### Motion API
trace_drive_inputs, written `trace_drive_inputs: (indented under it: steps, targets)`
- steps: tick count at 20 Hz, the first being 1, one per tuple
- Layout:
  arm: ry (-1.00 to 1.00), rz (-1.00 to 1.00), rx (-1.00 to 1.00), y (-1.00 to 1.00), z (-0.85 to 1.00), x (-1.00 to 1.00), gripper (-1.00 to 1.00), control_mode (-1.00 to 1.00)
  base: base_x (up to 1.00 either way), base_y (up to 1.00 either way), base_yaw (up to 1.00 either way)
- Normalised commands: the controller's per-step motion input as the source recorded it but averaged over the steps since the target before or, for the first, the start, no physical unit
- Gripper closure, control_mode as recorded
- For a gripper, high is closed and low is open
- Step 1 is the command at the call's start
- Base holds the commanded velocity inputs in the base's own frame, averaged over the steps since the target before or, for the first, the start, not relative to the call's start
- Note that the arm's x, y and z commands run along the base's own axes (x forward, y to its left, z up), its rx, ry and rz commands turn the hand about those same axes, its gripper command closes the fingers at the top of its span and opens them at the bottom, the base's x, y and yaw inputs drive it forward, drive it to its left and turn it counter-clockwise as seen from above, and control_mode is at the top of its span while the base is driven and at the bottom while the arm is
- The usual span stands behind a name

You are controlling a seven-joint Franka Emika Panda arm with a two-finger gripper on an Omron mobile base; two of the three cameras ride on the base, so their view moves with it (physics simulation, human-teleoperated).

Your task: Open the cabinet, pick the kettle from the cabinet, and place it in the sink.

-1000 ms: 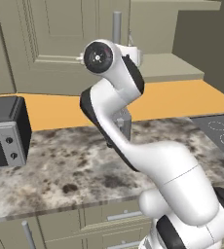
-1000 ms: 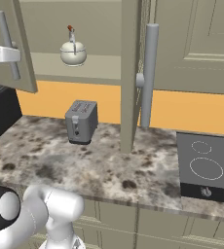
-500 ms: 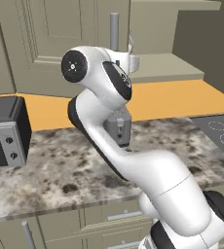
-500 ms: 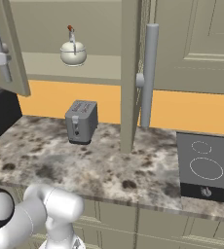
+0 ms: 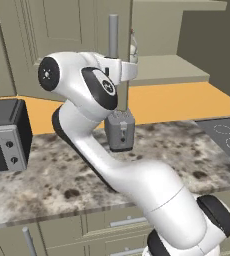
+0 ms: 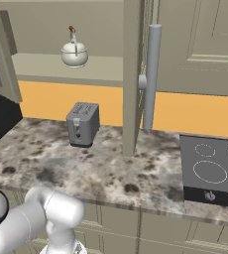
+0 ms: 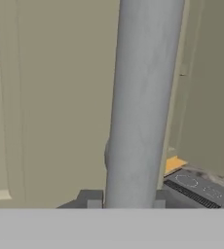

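The cabinet's left door (image 5: 62, 35) stands swung out, and my gripper (image 7: 124, 200) is shut on its long grey bar handle (image 7: 143, 97), which runs up between the two fingertips. In the left base view the hand (image 5: 123, 70) sits against that handle (image 5: 113, 35). The cream-white kettle (image 6: 74, 53) stands upright on the cabinet shelf (image 6: 41, 67), apart from the gripper. The right door (image 6: 132, 74) stands edge-on, open, with its own bar handle (image 6: 150, 74). The sink is out of view.
A grey toaster (image 6: 83, 124) stands on the speckled counter (image 6: 111, 163) below the shelf. A dark microwave (image 5: 4, 135) is at the left, a black stovetop (image 6: 210, 168) at the right. My elbow (image 5: 87, 85) hangs above the counter.
The arm has swung to the left with the handle in its grip, and the left door has come further open. The kettle and toaster have stayed put.
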Motion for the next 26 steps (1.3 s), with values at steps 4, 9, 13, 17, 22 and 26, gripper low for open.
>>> trace_drive_inputs:
  steps: [4,9,13,17,22,26]
  targets:
    - [0.0,-0.13,0.0,0.46,0.0,-0.4,1.0,-1.0,0.0,0.0,0.0]
    - [0.0,-0.1,0.0,0.37,-0.04,-0.38,1.0,-1.0,0.0,0.0,0.0]
    - [-0.02,-0.06,0.0,0.27,-0.12,-0.4,1.0,-1.0,0.0,0.0,0.0]
    - [0.0,-0.02,0.0,0.08,-0.26,-0.23,-1.0,-1.0,0.0,0.0,0.0]
    - [0.0,0.0,0.0,-0.11,-0.28,-0.35,-1.0,-1.0,0.0,0.0,0.0]
    - [-0.01,0.0,0.0,0.0,-0.28,-0.4,-1.0,-1.0,0.0,0.0,0.0]
